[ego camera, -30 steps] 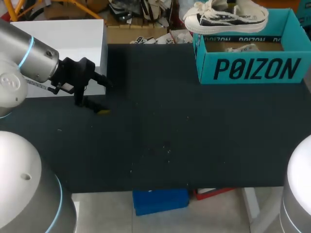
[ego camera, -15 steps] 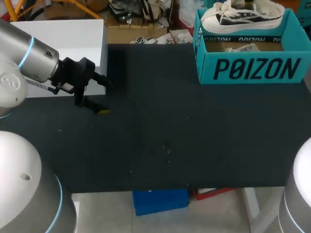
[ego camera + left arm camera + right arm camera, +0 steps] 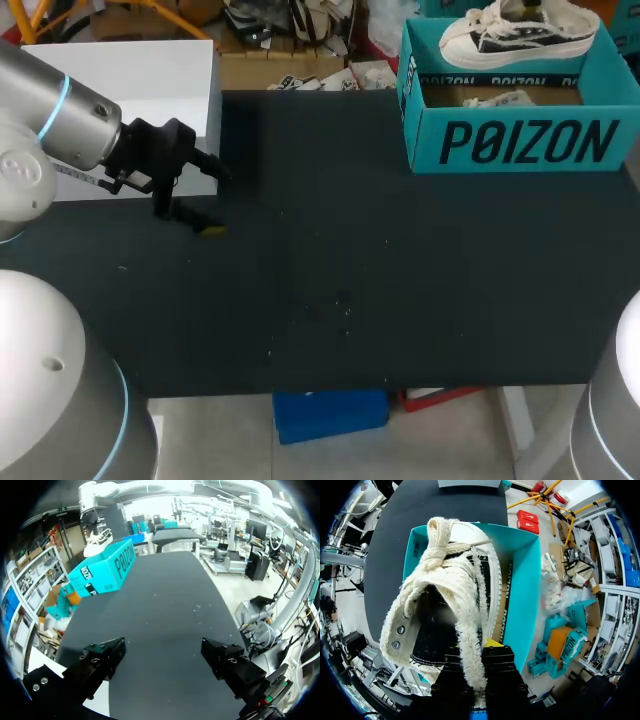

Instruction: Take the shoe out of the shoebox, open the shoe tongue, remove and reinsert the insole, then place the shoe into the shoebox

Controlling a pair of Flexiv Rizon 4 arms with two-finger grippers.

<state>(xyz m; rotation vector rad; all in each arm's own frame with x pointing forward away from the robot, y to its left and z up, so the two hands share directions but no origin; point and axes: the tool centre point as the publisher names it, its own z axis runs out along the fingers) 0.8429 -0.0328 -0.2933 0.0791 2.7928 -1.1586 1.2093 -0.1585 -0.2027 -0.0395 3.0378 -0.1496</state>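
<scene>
A white canvas shoe [image 3: 520, 30] with dark side panels hangs over the back part of the teal shoebox [image 3: 515, 140] at the table's far right. In the right wrist view my right gripper [image 3: 475, 655] is shut on the frayed collar of the shoe [image 3: 445, 605], with the open shoebox [image 3: 520, 580] under it. The head view does not show that gripper. My left gripper [image 3: 212, 198] stands open and empty well above the table at the left, far from the box. Its wrist view shows the spread fingers [image 3: 100, 660], the shoebox [image 3: 105, 570] and the shoe [image 3: 97, 539] far ahead.
A white box [image 3: 130, 90] stands at the table's far left, right behind my left gripper. A second pale shoe [image 3: 500, 99] lies inside the shoebox. The dark table top [image 3: 350, 260] stretches between the left gripper and the shoebox.
The shoe has moved to the right, from the box's back left corner to over its back part. My left arm has stayed still.
</scene>
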